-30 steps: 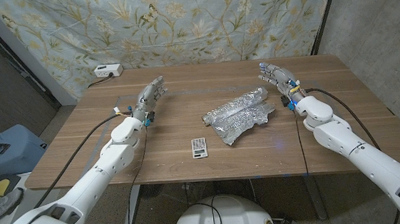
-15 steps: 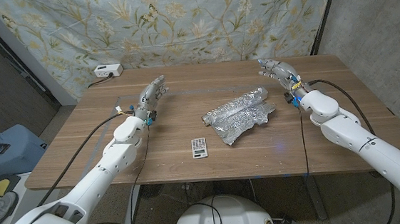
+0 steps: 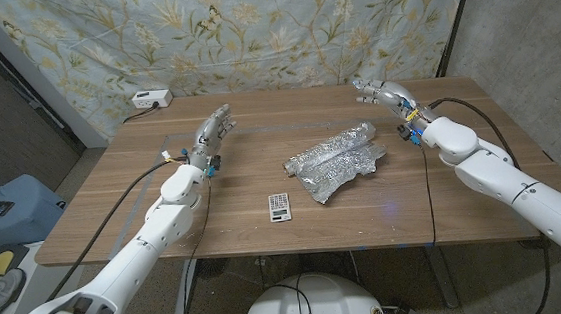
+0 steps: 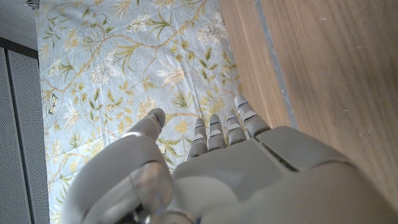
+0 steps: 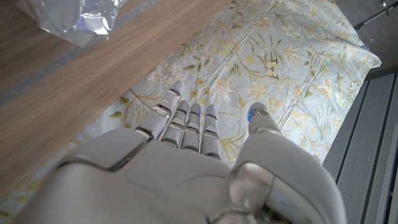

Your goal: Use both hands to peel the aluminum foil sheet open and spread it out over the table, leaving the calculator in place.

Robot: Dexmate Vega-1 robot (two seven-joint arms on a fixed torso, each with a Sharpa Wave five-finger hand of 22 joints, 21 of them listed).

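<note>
Since a second ago my right hand (image 3: pixel 380 92) has swung toward the table's far edge, beyond the foil (image 3: pixel 338 158); my left hand (image 3: pixel 212 132) has hardly shifted. Both hands hold nothing, fingers apart. I see the foil lying crumpled mid-table, long axis slanting toward the right hand, which is nearer it, with the calculator (image 3: pixel 280 206) just beside its near-left corner.
</note>
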